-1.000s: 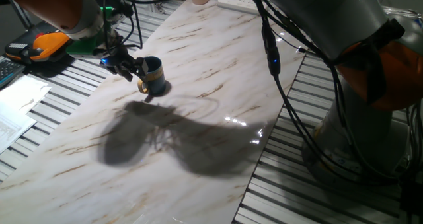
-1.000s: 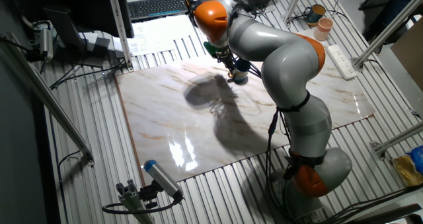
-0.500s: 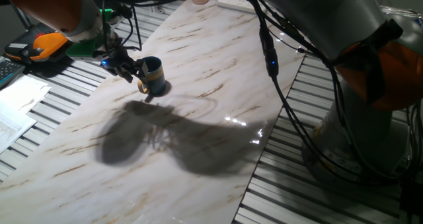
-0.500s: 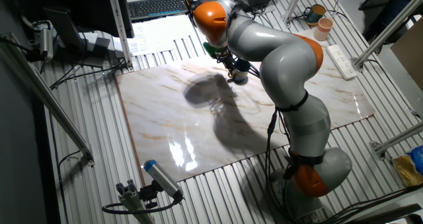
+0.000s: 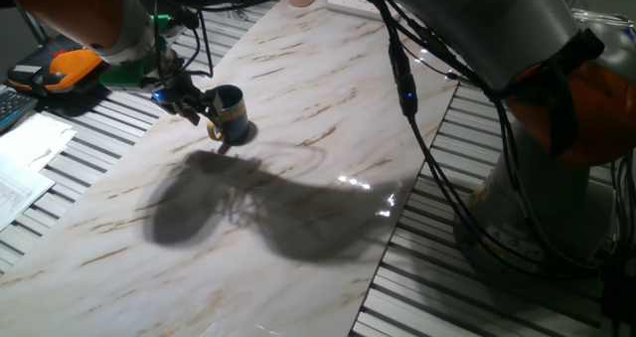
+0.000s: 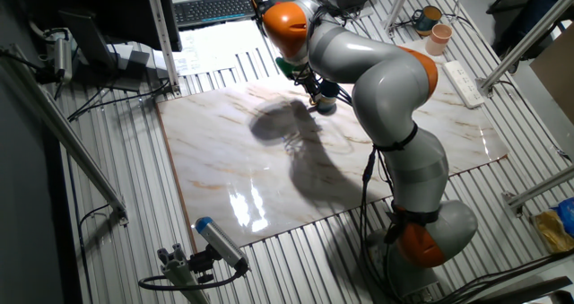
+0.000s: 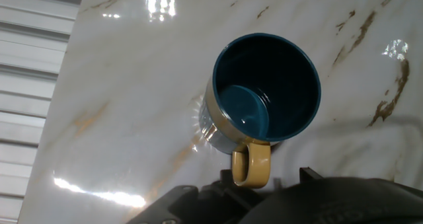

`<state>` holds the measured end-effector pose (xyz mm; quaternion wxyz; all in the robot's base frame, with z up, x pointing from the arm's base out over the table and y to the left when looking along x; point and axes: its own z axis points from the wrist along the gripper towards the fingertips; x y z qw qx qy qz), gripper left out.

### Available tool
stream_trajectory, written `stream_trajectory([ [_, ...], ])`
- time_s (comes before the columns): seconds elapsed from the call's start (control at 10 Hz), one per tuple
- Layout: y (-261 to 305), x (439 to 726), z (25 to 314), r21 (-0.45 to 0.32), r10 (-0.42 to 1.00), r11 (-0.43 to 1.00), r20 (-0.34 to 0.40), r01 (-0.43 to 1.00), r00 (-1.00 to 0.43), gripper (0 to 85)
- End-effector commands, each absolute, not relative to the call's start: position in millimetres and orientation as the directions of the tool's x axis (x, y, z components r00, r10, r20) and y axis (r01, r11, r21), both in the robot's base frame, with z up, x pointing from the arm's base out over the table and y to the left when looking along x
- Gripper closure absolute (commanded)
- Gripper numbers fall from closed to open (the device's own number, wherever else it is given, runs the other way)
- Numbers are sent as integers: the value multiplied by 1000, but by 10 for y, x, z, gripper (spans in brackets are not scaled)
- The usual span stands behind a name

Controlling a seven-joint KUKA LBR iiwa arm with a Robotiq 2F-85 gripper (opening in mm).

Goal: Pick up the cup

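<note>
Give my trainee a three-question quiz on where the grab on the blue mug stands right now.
1. True or false: the navy mug stands upright on the marble tabletop.
2. In the hand view, the mug's yellow handle points: A) toward the gripper, B) away from it, C) straight up.
3. Fill in: the mug's inside looks ____.

Key:
1. True.
2. A.
3. Empty.

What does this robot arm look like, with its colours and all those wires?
The arm is thick, rounded and silver-grey, with bright orange bands at its joints. Black cables hang loosely along it. The gripper is small and black, with a green part just behind it.
</note>
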<state>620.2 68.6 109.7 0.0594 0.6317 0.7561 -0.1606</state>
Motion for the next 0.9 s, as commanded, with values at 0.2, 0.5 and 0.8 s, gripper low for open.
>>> stream_trajectory([
  [0.2, 680, 6202, 1102, -137, 937, 205, -259, 969, -235, 340],
  [0.5, 685, 6194, 1105, -131, 936, 221, -250, 966, -248, 340],
  [0.8, 687, 6192, 1106, -112, 941, 243, -214, 964, -262, 510],
])
